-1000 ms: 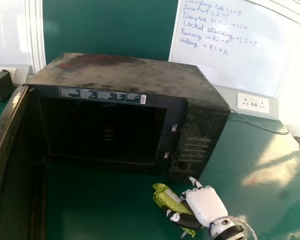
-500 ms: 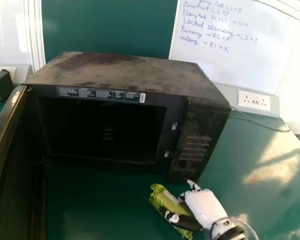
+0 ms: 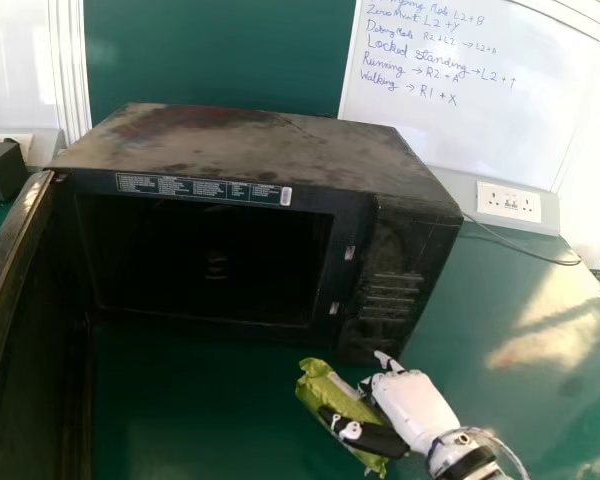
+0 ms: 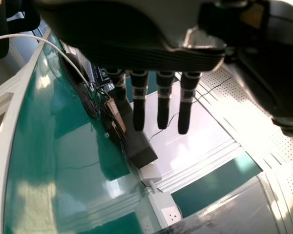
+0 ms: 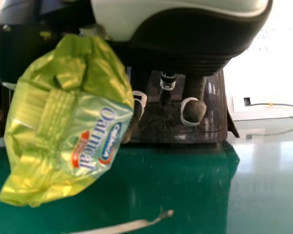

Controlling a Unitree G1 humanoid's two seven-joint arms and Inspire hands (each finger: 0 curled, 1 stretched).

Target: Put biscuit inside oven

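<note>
In front of the oven (image 3: 250, 150)'s control-panel side, the right hand (image 3: 417, 408) is slanting inward, gripping the tilted biscuit packet (image 3: 320, 385) with its thumb lying across it. The left hand (image 4: 163, 105) is holding nothing, its fingers extending straight.

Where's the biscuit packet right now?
The biscuit packet is in the right robot hand, in front of the microwave's control-panel side, outside the cavity.
</note>
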